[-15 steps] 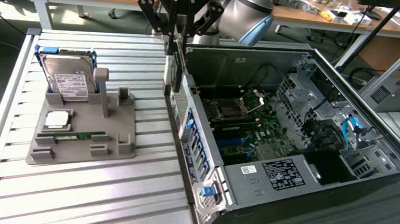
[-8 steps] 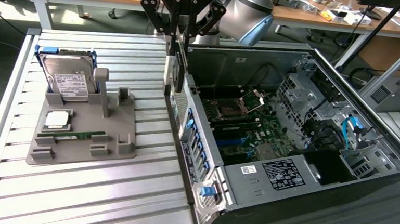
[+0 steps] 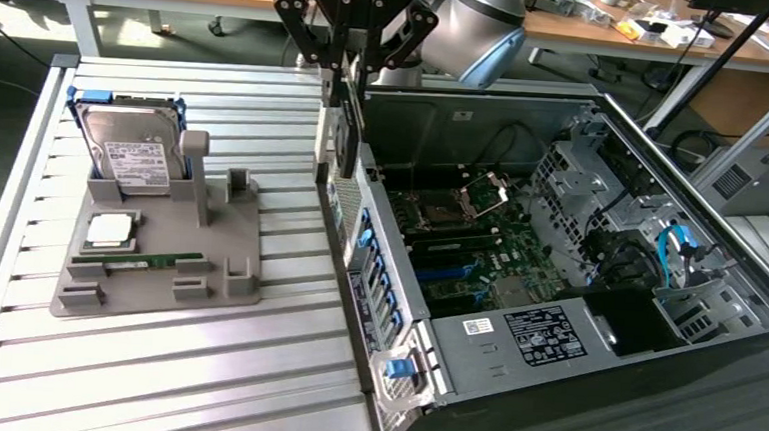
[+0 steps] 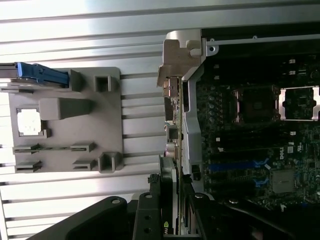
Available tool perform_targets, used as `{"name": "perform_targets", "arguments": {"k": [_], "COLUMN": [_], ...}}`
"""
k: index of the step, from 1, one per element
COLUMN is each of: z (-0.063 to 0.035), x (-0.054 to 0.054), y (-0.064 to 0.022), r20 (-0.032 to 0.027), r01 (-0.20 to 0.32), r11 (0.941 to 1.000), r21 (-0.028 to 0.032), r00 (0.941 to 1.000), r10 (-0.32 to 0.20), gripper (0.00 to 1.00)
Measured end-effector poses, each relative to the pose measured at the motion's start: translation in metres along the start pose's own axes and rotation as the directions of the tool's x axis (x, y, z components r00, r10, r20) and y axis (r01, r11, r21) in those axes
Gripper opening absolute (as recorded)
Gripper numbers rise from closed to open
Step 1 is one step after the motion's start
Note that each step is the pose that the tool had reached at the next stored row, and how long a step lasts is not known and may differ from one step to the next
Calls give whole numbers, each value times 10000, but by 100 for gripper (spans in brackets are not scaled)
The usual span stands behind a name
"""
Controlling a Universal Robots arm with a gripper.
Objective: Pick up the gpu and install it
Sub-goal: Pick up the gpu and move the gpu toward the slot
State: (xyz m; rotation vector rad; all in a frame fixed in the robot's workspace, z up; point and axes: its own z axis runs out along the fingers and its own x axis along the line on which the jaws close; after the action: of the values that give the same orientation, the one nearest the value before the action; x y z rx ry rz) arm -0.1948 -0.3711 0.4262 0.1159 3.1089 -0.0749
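Gripper (image 3: 355, 65) (image 4: 171, 197) sits at the top middle of the exterior view. Its two fingers are partway closed and squeeze the gpu (image 3: 345, 133) (image 4: 181, 60) from both sides. The gpu hangs straight down, thin and dark, with its shiny metal end toward the back. It is up in the air, just above the left wall of the open computer case (image 3: 556, 256). To the left lies a grey tray (image 3: 228, 266) on the striped metal table (image 3: 148, 371). A hard drive (image 3: 128, 150) stands at the back of the tray. A green memory stick (image 3: 141, 259) lies near its front.
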Motion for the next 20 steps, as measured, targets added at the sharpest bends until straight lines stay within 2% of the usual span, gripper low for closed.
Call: {"name": "perform_targets", "arguments": {"k": [20], "z": [3], "x": [-96], "y": [7], "r20": [6], "r01": [3], "r11": [10000], "r21": [91], "r00": [10000], "r10": [-3], "gripper": [27]}}
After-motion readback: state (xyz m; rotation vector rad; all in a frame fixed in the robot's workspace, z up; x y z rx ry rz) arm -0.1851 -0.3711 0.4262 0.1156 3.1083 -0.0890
